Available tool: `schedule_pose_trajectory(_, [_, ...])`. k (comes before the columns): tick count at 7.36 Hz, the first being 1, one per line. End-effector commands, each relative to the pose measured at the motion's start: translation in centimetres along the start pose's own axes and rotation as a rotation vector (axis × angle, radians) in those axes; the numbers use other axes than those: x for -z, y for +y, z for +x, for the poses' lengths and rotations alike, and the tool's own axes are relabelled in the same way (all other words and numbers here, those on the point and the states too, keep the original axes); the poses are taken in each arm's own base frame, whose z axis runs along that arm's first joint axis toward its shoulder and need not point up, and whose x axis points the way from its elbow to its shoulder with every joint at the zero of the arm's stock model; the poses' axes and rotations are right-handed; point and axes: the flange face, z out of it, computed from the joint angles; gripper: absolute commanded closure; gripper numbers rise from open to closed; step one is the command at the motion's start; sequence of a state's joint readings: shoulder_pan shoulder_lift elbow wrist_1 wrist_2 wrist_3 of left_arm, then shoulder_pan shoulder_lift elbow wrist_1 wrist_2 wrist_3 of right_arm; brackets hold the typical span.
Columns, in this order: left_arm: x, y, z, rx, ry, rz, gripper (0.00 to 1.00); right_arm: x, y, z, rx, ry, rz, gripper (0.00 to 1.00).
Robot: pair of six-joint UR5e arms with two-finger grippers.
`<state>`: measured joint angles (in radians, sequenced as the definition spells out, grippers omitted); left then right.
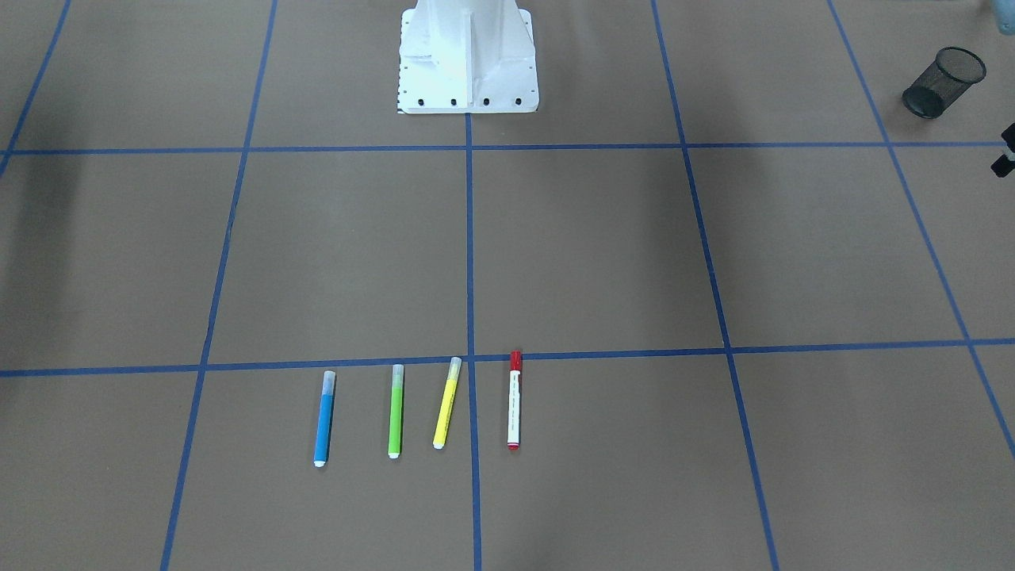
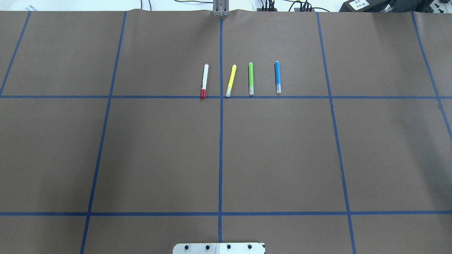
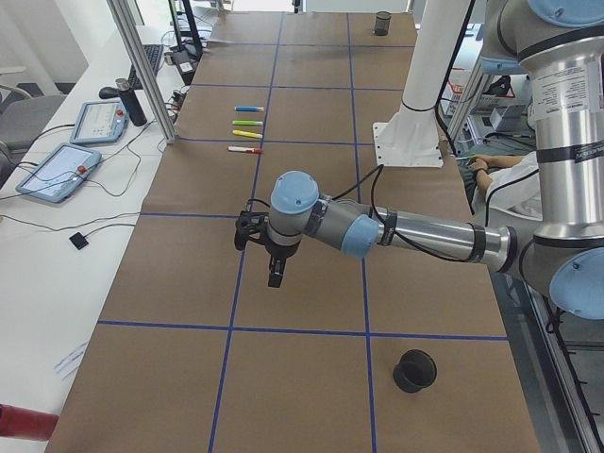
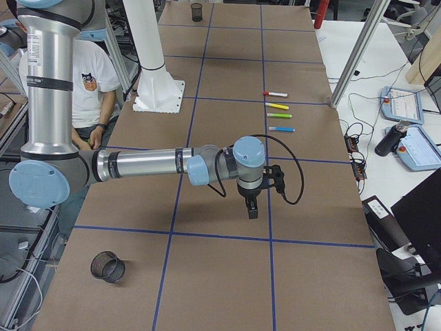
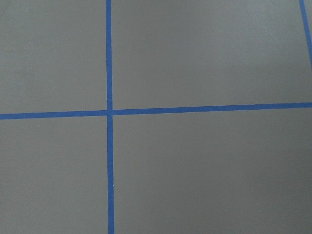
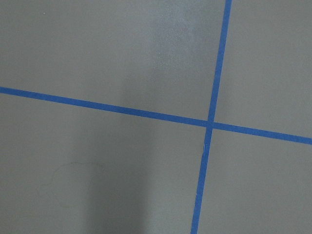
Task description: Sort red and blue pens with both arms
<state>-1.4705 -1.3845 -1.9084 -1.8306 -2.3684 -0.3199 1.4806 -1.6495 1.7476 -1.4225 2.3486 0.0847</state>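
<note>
Not begun yet: slim white red-capped marker (image 1: 515,400) and slim blue-barrelled marker (image 1: 324,419) both to lift from brown desk (image 1: 595,254); left hand (image 3: 272,269), right hand (image 4: 251,205) both open.

The left arm (image 3: 425,236) is a polished silver tube between grey joints, each joint closed by a round pale-blue cap (image 3: 294,192). A thin black cable (image 3: 374,189) loops along it to the small black left gripper (image 3: 274,276). The right arm (image 4: 138,165) is built the same and ends in a black right gripper (image 4: 251,210). The white base (image 1: 468,55) has a flat plate with black screws (image 1: 453,101) along its edge.
</note>
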Motion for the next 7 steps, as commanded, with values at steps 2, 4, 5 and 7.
schedule_pose_trajectory(2, [-0.1,0.0,0.1,-0.003,0.012,-0.004,0.0,0.0,0.0,-0.1,-0.004,-0.005,0.001,0.0])
schedule_pose_trajectory(4, [-0.6,-0.6,1.4,0.04,0.04,-0.025,0.0,0.1,0.1,-0.1,-0.003,-0.005,0.002,0.0])
schedule_pose_trajectory(5, [-2.2,-1.6,4.3,0.051,0.054,-0.056,0.0,0.1,0.2,-0.6,-0.002,-0.034,-0.001,0.0])
schedule_pose_trajectory(7, [-3.3,-4.2,10.4,0.007,0.091,-0.061,0.0,-0.4,1.2,-0.1,-0.015,-0.048,-0.015,0.0])
